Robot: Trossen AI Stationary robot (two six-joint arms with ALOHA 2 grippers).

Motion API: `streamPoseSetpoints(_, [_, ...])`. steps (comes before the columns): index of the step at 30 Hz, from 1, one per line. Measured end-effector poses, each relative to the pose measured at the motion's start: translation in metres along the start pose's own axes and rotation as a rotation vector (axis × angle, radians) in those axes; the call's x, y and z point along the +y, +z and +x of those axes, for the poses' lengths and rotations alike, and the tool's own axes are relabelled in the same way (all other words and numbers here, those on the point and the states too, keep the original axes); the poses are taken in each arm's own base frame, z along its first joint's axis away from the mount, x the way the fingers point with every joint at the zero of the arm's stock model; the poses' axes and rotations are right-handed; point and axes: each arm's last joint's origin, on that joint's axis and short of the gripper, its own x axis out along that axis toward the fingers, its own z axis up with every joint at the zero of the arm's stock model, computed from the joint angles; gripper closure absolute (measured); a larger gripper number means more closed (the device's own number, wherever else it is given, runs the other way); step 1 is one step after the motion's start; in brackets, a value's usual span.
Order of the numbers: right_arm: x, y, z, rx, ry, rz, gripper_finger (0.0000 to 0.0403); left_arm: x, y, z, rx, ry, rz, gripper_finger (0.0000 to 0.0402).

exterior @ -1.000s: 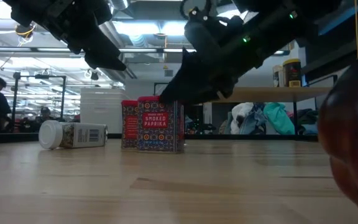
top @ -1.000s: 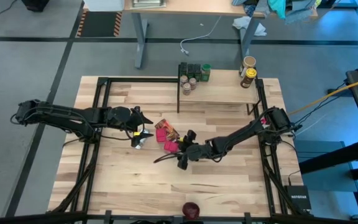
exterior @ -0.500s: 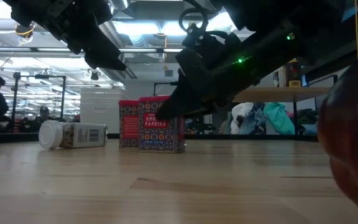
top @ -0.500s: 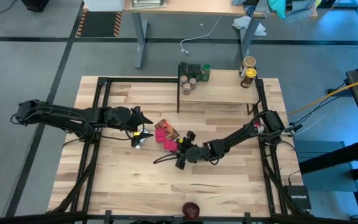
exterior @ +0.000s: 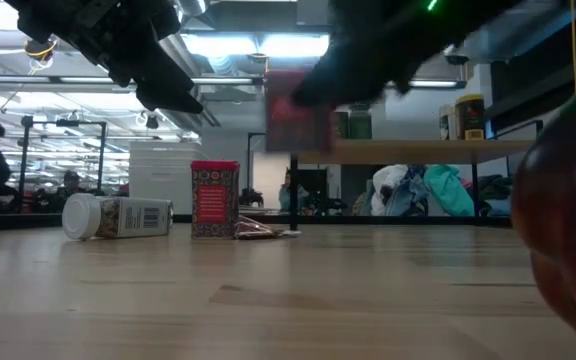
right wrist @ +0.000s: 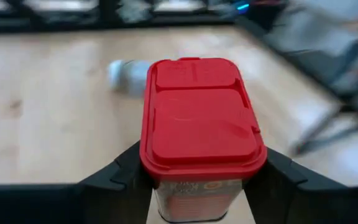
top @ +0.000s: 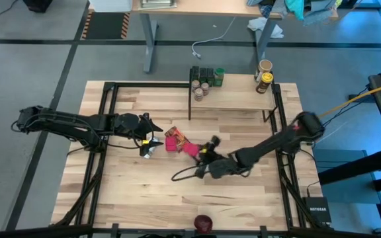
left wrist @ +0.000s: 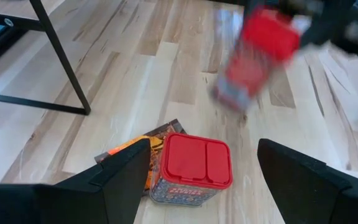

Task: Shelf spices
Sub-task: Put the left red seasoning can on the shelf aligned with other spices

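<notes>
My right gripper point(top: 198, 153) is shut on a red-lidded paprika tin point(right wrist: 199, 121), which is blurred above the table in the low view point(exterior: 298, 110). A second, matching tin point(left wrist: 191, 165) stands on the table beside a flat orange packet point(left wrist: 132, 146). My left gripper point(left wrist: 204, 180) hovers open above that tin, its fingers wide on either side. A white-capped bottle point(exterior: 118, 216) lies on its side at the left. The shelf point(top: 237, 98) at the far right carries several jars point(top: 206, 79). My right gripper pinches the tin between its two fingers point(right wrist: 120, 177), which lie on its two opposite walls just under the red lid point(right wrist: 166, 196). The fingers slant down from the table's right side. The tin is lifted clear of the table, with its lid toward the wrist.
A dark red round object point(top: 204, 223) sits at the near edge and fills the right of the low view point(exterior: 568, 230). Black frame posts point(top: 104, 132) run along both sides of the table. Two taller jars point(top: 264, 77) stand on the shelf's right end.
My right gripper has risen and gone toward the table's right edge, turning as it went. It has carried one paprika tin up off the table. The other tin, the packet and the bottle have stayed where they were.
</notes>
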Motion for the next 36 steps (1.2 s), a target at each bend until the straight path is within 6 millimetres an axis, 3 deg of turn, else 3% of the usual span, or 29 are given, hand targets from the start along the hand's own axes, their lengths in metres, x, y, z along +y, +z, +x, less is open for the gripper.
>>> streamPoseSetpoints(7, [-0.048,0.044,-0.056,-0.112,-0.295,0.068,0.0202,0.000,0.000,0.000,0.000,0.000,-0.003,0.0112])
streamPoseSetpoints(13, [-0.108,0.073,-0.074,-0.171,-0.534,0.146,0.0202,0.000,0.000,0.000,-0.001,0.000,-0.003,0.0112])
streamPoseSetpoints(23, [-0.196,0.077,-0.046,-0.051,-0.743,0.285,0.0202,0.000,0.000,0.000,0.000,0.000,-0.001,0.0112])
streamPoseSetpoints(36, [-0.259,0.049,-0.023,0.136,-0.926,0.488,0.0202,0.000,0.000,0.000,0.000,0.000,-0.003,0.0112])
